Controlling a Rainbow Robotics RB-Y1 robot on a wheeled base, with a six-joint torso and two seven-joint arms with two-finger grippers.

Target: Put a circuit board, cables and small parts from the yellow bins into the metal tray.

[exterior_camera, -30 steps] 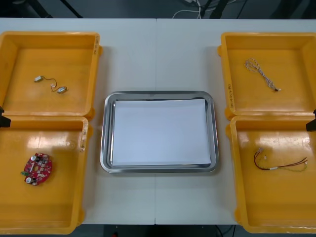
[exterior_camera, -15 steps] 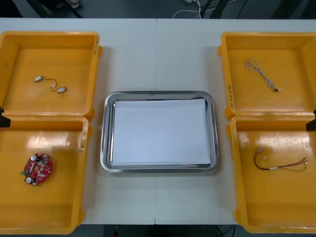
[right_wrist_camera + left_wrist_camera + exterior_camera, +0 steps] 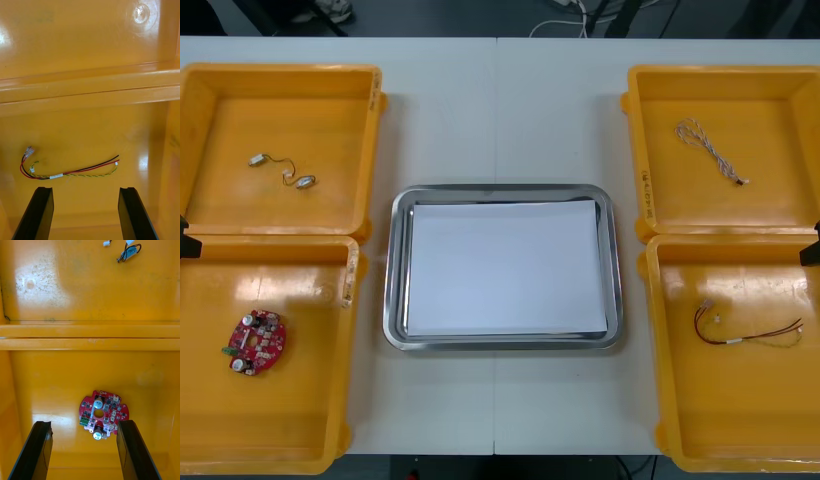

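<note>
A round red circuit board (image 3: 256, 341) lies in the near left yellow bin (image 3: 210, 420). In the left wrist view the circuit board (image 3: 103, 414) sits just beyond and between the fingers of my open left gripper (image 3: 84, 450), which hovers above it. A red and yellow cable (image 3: 745, 330) lies in the near right yellow bin (image 3: 740, 420). In the right wrist view the cable (image 3: 71, 168) lies just ahead of my open right gripper (image 3: 85, 212). The metal tray (image 3: 392, 300), white inside, holds nothing.
The far left bin (image 3: 220, 110) holds small metal parts (image 3: 282, 171) on a thin wire, also seen as small metal parts (image 3: 127, 250). The far right bin (image 3: 780, 110) holds a twisted cable (image 3: 710, 150). Bare table surrounds the tray.
</note>
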